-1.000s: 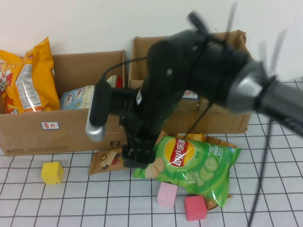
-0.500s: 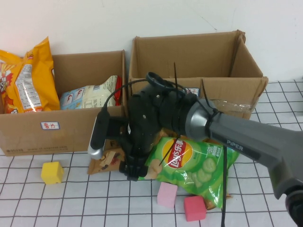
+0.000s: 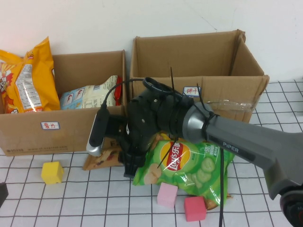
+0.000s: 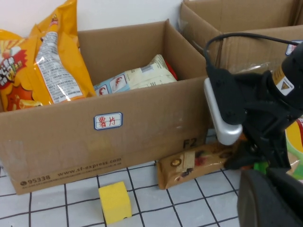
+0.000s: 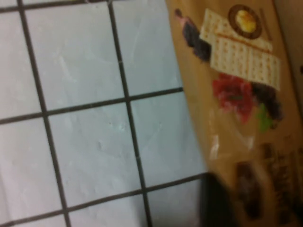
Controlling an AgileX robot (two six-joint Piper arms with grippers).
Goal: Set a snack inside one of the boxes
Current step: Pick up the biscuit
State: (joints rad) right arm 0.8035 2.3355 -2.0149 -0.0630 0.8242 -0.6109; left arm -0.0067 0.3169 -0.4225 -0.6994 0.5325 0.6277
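White gridded table (image 3: pixel 57 198), white wall. Two cardboard boxes (image 3: pixel 71 125), three blocks. My right gripper (image 3: pixel 129 166) sits on the brown snack packet (image 3: pixel 102 158); grip unclear. My left gripper (image 4: pixel 270 198) hovers nearby.

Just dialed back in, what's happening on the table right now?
The right arm is stretched across the table, its right end effector low at the flat brown snack packet lying before the left cardboard box, beside the green chip bag. Whether it has a grip is unclear. The left end effector waits near the table's left side. The right cardboard box looks empty; nothing is lifted yet.
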